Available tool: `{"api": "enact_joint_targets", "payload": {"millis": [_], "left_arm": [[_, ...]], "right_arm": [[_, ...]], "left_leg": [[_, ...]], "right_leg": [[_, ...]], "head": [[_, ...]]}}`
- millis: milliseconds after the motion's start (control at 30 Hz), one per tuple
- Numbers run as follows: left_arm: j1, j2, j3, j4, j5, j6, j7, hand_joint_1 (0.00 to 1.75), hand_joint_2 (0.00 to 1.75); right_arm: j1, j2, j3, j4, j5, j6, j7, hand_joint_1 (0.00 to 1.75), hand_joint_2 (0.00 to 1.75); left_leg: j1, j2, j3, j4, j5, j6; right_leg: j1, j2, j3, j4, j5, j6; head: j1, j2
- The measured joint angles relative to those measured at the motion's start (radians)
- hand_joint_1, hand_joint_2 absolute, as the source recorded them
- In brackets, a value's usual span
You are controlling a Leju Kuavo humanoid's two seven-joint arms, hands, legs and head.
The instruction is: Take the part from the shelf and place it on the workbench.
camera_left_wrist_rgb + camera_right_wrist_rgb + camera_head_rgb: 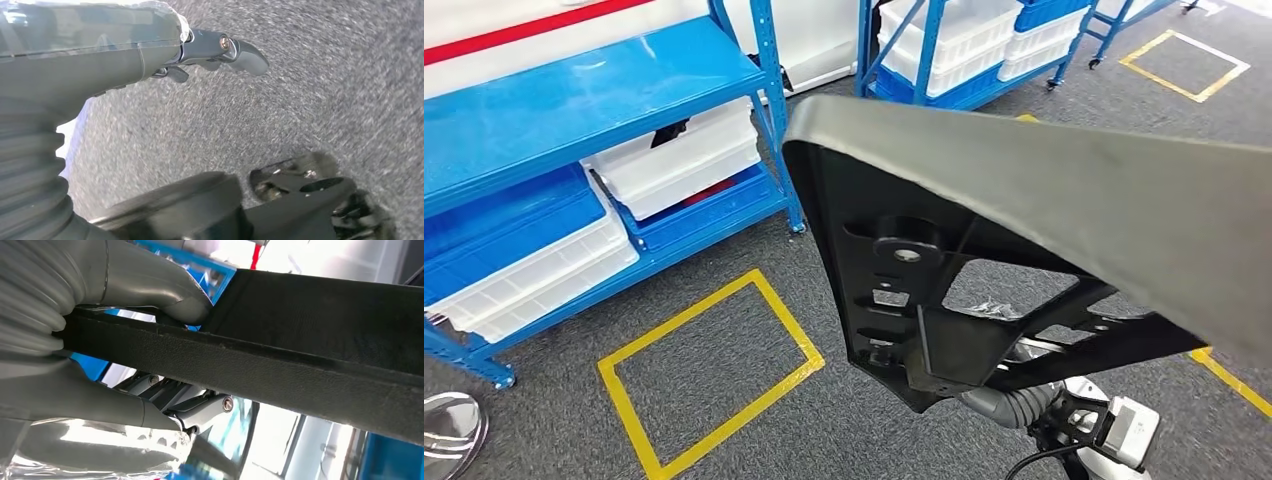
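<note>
The part (pixel 944 260) is a big black panel with a grey textured face and a ribbed black frame on its back. It is lifted close in front of the head camera and covers the right half of that view. In the right wrist view my right hand (pixel 75 390) grips the part's thick black edge (pixel 280 365), thumb on one side and fingers on the other. My right forearm (pixel 1024 405) shows under the part in the head view. My left hand (pixel 220 50) hangs over grey carpet, its fingers stretched out and holding nothing.
A blue shelf (pixel 574 100) with white bins (pixel 684 160) stands at the left, and a second blue shelf (pixel 964 50) stands at the back. Yellow tape squares (pixel 714 370) mark the grey carpet. A chrome round base (pixel 449 430) sits at the lower left.
</note>
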Motion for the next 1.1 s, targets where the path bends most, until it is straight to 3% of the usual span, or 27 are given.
{"api": "enact_joint_targets", "payload": {"millis": [67,133,167,233,300,367,400,467,533,600,667,733,800,867,900,933,967,1033,1100], "left_arm": [[0.003,0.002,-0.003,0.000,-0.011,-0.002,-0.007,0.00,1.75],[0.001,0.002,-0.007,0.000,-0.014,0.000,-0.005,0.00,1.75],[-0.001,0.002,-0.008,0.000,-0.013,0.002,-0.002,0.00,1.75],[-0.003,0.002,-0.010,0.000,-0.016,0.005,0.003,0.00,1.75],[-0.003,0.003,-0.017,0.000,-0.026,0.009,0.006,0.00,1.75],[-0.005,0.006,-0.027,0.000,-0.040,0.014,0.005,0.00,1.75],[-0.008,0.008,-0.031,0.000,-0.046,0.017,0.003,0.00,1.75],[-0.017,0.011,-0.042,0.000,-0.054,0.019,-0.006,0.00,1.75],[-0.028,0.014,-0.050,-0.001,-0.055,0.026,-0.022,0.00,1.75],[-0.040,0.016,-0.052,-0.001,-0.049,0.035,-0.045,0.00,1.75],[-0.053,0.018,-0.052,-0.001,-0.032,0.039,-0.064,0.00,1.75],[-0.063,0.021,-0.051,-0.002,-0.021,0.045,-0.078,0.00,1.75],[-0.064,0.024,-0.051,-0.003,-0.019,0.057,-0.086,0.00,1.75],[-0.059,0.029,-0.050,-0.003,-0.015,0.067,-0.083,0.00,1.75],[-0.056,0.031,-0.050,-0.003,-0.013,0.070,-0.080,0.00,1.75],[-0.054,0.033,-0.050,-0.003,-0.013,0.072,-0.078,0.00,1.75],[-0.052,0.035,-0.049,-0.003,-0.013,0.073,-0.078,0.00,1.75],[-0.051,0.040,-0.049,-0.003,-0.012,0.074,-0.078,0.00,1.75],[-0.050,0.044,-0.049,-0.003,-0.012,0.074,-0.078,0.00,1.75]], "right_arm": [[0.020,0.000,-0.005,-0.017,0.007,-0.001,-0.004,1.40,1.75],[0.045,0.001,-0.012,-0.032,0.011,-0.002,-0.013,1.40,1.75],[0.056,0.002,-0.017,-0.039,0.012,-0.004,-0.018,1.40,1.75],[0.068,0.004,-0.024,-0.049,0.020,-0.010,-0.025,1.40,1.75],[0.076,0.005,-0.026,-0.056,0.032,-0.015,-0.026,1.40,1.75],[0.091,0.007,-0.027,-0.062,0.042,-0.022,-0.026,1.40,1.75],[0.098,0.007,-0.027,-0.064,0.045,-0.025,-0.026,1.40,1.75],[0.106,0.008,-0.026,-0.070,0.046,-0.026,-0.026,1.40,1.75],[0.107,0.008,-0.024,-0.073,0.043,-0.022,-0.027,1.40,1.75],[0.106,0.008,-0.022,-0.073,0.039,-0.019,-0.028,1.40,1.75],[0.106,0.008,-0.018,-0.072,0.035,-0.014,-0.031,1.40,1.75],[0.103,0.008,-0.011,-0.070,0.031,-0.010,-0.034,1.40,1.75],[0.099,0.008,-0.001,-0.067,0.027,-0.010,-0.035,1.40,1.75],[0.099,0.008,0.010,-0.061,0.025,-0.013,-0.036,1.40,1.75],[0.099,0.008,0.016,-0.057,0.025,-0.015,-0.036,1.40,1.75],[0.100,0.008,0.022,-0.054,0.025,-0.017,-0.036,1.40,1.75],[0.100,0.008,0.026,-0.051,0.026,-0.019,-0.037,1.40,1.75],[0.099,0.008,0.031,-0.047,0.026,-0.022,-0.038,1.40,1.75],[0.099,0.008,0.034,-0.043,0.026,-0.023,-0.038,1.40,1.75]], "left_leg": [[0.003,-0.037,0.026,-0.070,0.014,0.006],[0.002,-0.028,0.030,-0.083,0.011,0.015],[0.003,-0.017,0.031,-0.088,0.016,0.022],[0.007,0.011,0.034,-0.099,0.024,0.034],[0.004,0.041,0.034,-0.102,0.026,0.039],[0.002,0.070,0.032,-0.101,0.025,0.039],[0.001,0.083,0.033,-0.100,0.024,0.038],[0.000,0.106,0.037,-0.100,0.020,0.034],[-0.005,0.124,0.040,-0.100,0.014,0.026],[-0.010,0.138,0.042,-0.100,0.010,0.017],[-0.010,0.148,0.046,-0.099,0.005,0.007],[-0.008,0.114,0.033,-0.060,-0.025,-0.002],[-0.004,0.062,-0.023,0.062,-0.090,-0.007],[-0.003,0.046,-0.089,0.191,-0.135,-0.010],[-0.003,0.045,-0.103,0.210,-0.128,-0.010],[-0.003,0.043,-0.098,0.187,-0.100,-0.009],[-0.002,0.036,-0.076,0.128,-0.057,-0.007],[0.001,-0.013,-0.024,-0.012,0.012,0.001],[0.001,-0.050,-0.003,-0.074,0.030,0.007]], "right_leg": [[-0.001,0.022,-0.011,0.005,0.005,0.012],[-0.003,0.042,-0.022,0.002,0.014,0.028],[-0.003,0.035,-0.025,0.002,0.015,0.034],[0.000,-0.015,-0.047,0.045,-0.014,0.044],[-0.002,-0.067,-0.104,0.168,-0.078,0.052],[-0.007,-0.078,-0.152,0.275,-0.113,0.058],[-0.008,-0.080,-0.151,0.278,-0.104,0.059],[-0.008,-0.096,-0.086,0.167,-0.045,0.056],[0.002,-0.135,-0.015,0.038,-0.009,0.041],[0.012,-0.147,0.001,-0.001,-0.011,0.025],[0.009,-0.126,-0.002,-0.005,-0.008,0.014],[0.003,-0.107,-0.001,-0.011,-0.004,0.002],[0.001,-0.086,0.000,-0.014,-0.002,-0.008],[0.002,-0.060,-0.001,-0.012,-0.002,-0.011],[0.002,-0.046,-0.001,-0.011,-0.002,-0.011],[0.002,-0.031,-0.001,-0.009,-0.002,-0.011],[0.002,-0.017,0.000,-0.007,-0.003,-0.010],[0.002,0.007,-0.003,0.000,-0.004,-0.005],[-0.001,0.028,-0.013,0.003,0.000,0.008]], "head": [[0.000,0.000],[0.000,0.000],[0.000,0.000],[0.000,0.000],[0.000,0.000],[0.000,0.000],[0.000,0.000],[0.000,0.000],[0.000,0.000],[0.000,0.000],[0.000,0.000],[0.000,0.000],[0.000,0.000],[0.000,0.000],[0.000,0.000],[0.000,0.000],[0.000,0.000],[0.000,0.000],[0.000,0.000]]}}
